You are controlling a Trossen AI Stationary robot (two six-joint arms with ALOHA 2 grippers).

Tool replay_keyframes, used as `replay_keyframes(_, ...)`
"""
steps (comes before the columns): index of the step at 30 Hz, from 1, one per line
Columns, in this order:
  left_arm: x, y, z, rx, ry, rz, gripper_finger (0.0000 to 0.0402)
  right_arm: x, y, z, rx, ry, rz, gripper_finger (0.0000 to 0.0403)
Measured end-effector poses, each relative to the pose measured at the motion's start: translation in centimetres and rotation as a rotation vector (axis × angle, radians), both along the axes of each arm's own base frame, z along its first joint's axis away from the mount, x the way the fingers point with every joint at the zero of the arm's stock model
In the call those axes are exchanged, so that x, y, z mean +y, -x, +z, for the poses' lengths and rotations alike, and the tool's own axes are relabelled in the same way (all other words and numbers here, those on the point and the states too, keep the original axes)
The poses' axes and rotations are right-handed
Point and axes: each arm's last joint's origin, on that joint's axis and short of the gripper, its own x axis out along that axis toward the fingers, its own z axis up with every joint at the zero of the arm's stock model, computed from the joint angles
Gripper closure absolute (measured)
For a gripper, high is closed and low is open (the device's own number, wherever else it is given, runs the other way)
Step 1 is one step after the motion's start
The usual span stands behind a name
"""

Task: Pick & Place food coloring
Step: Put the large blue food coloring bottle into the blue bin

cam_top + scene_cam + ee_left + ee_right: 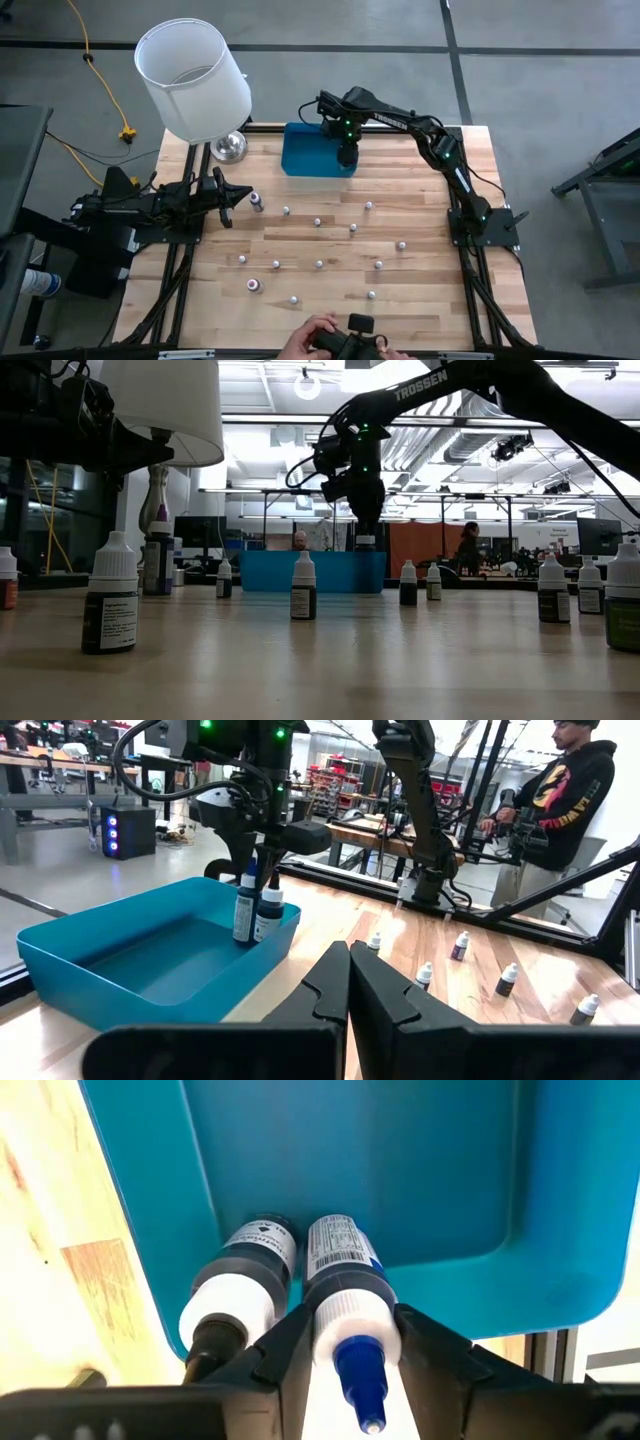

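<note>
1. While the wooden table [330,300] holds everything, it is the biggest thing here, and many tiny food coloring bottles [318,264] stand spread out on it, waiting for their turn.
2. The white lamp shade [192,78] stands at the far left corner of the table, away from the work.
3. The right arm reaches out over the blue bin [312,158] at the far edge of the table. I think it is there so it can put a bottle inside.
4. The left arm rests low by the left edge, with the left gripper [237,197] pointing at the table middle. Its fingers [385,1002] are pressed together with nothing between them. It looks like it is just waiting.
5. A person's hands [318,338] hold a controller at the near edge of the table.
6. The right gripper [345,1345] is letting go of the blue-tipped bottle [345,1295] at its neck, one finger on each side.
7. That bottle stands up tall, cap up and bottom down inside the bin by its wall. It is just beside a dark bottle [245,1275] already in the bin, which stands up the same way.
</note>
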Motion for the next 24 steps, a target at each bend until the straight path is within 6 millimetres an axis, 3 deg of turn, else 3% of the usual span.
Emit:
replay_keyframes(16, 0.0, 0.0, 0.0, -0.001, 0.0, 0.0, 0.0401, -0.5, 0.3, 0.2, 0.022, 0.052, -0.04, 0.025)
replay_keyframes(24, 0.0, 0.0, 0.0, 0.0, 0.0, 0.0, 0.0401, -0.7, 0.9, 3.2, -0.054, 0.083, -0.069, 0.0249)
